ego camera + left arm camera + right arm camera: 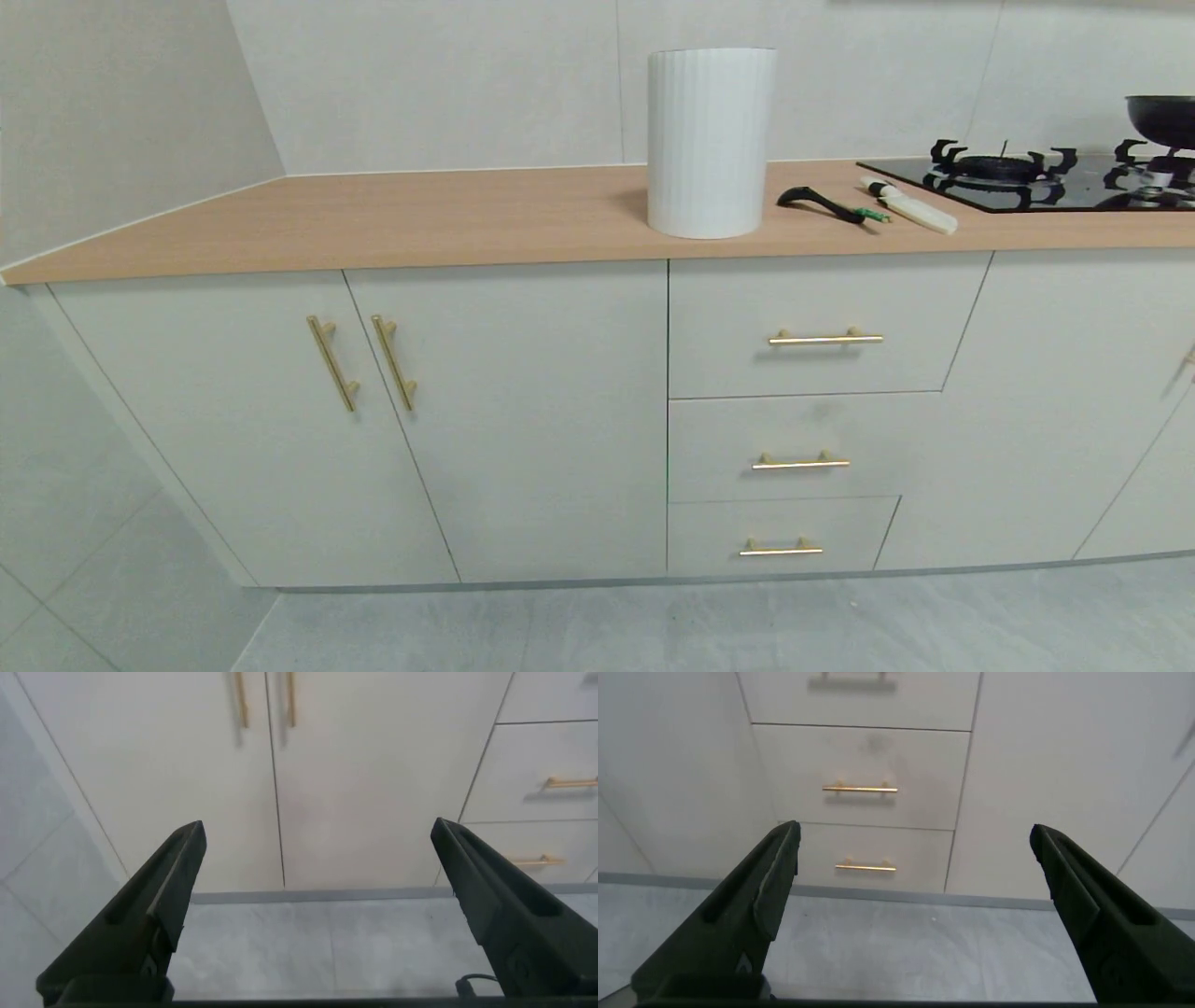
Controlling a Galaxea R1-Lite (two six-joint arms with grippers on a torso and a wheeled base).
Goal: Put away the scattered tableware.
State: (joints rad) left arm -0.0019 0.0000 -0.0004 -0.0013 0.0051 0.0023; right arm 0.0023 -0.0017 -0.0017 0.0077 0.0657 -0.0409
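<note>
On the wooden countertop [420, 219] a black ladle-like utensil [822, 203] with a green tip lies just right of a tall white ribbed cylinder [709, 140]. A cream-coloured knife or sheathed utensil [910, 205] lies beside it, near the hob. My left gripper [318, 835] is open, low down, facing the two cabinet doors [280, 765] and the floor. My right gripper [915, 840] is open too, low before the drawers [864, 784]. Nothing is between either pair of fingers.
A black gas hob [1027, 177] with a dark pan [1162, 117] sits at the counter's right end. Below are two doors with gold handles [364, 359] and three drawers with gold handles [826, 338]. Grey tiled floor [653, 625] lies in front.
</note>
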